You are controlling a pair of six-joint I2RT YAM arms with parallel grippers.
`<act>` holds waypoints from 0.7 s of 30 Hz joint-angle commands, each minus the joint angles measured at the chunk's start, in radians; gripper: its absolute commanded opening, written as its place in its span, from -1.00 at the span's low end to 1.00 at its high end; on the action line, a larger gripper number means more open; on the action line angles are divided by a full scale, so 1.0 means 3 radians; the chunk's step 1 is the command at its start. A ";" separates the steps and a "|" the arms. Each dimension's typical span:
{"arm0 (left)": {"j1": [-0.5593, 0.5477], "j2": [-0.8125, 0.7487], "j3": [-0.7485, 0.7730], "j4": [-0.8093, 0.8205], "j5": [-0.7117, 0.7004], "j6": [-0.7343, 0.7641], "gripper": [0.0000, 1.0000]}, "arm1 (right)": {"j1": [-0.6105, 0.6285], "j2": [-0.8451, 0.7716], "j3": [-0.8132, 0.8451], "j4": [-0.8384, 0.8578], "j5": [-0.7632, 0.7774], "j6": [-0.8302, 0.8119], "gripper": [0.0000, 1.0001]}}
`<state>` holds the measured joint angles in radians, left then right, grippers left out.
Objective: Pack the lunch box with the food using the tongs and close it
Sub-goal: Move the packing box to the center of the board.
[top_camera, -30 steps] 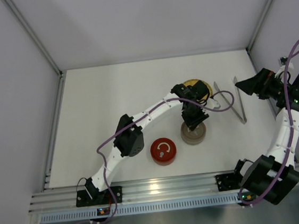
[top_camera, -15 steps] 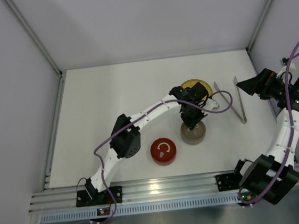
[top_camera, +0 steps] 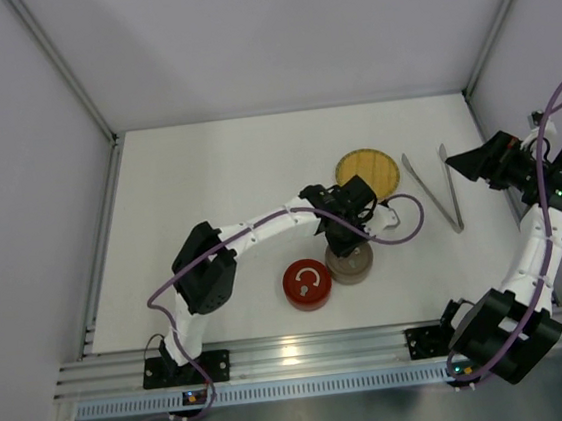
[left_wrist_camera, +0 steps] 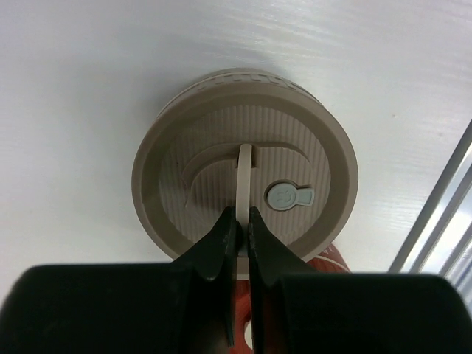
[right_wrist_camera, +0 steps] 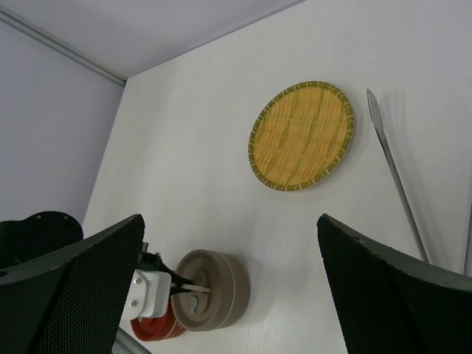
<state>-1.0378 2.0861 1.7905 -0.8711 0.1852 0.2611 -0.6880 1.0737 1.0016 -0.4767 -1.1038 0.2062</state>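
The left fingers (left_wrist_camera: 218,240) pinch shut on the thin lid strap (left_wrist_camera: 244,173) of the lunch box (left_wrist_camera: 313,158), directly beneath them. The tongs (right_wrist_camera: 372,103), slim, stiff and likely slippery, lie below the spread right fingers (right_wrist_camera: 74,287); best grasped mid-length.

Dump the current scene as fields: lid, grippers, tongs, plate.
lid: beige, round, next to red disc
left gripper: shut on the lid's thin handle
right gripper: open, empty, near the tongs
tongs: lying untouched, right of plate
plate: woven, yellow, no food visible on it
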 commanded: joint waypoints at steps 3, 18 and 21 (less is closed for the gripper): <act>-0.0038 -0.0398 -0.0680 0.0566 0.0139 0.0647 -1.00 | -0.0074 -0.0020 0.0006 0.0085 -0.0079 -0.0079 0.98; -0.0191 -0.0603 -0.1519 0.0767 0.0952 0.2027 -1.00 | -0.0202 0.0118 0.0011 0.0024 -0.0140 -0.0263 0.99; -0.0268 -0.0618 -0.1525 0.0547 0.0998 0.2364 -1.00 | -0.0217 0.0164 0.0000 0.0014 -0.0171 -0.0268 0.99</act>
<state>-1.0775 1.8694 1.3930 -0.5461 0.4072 0.7994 -0.7330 1.1114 1.0012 -0.4774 -1.1240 0.1589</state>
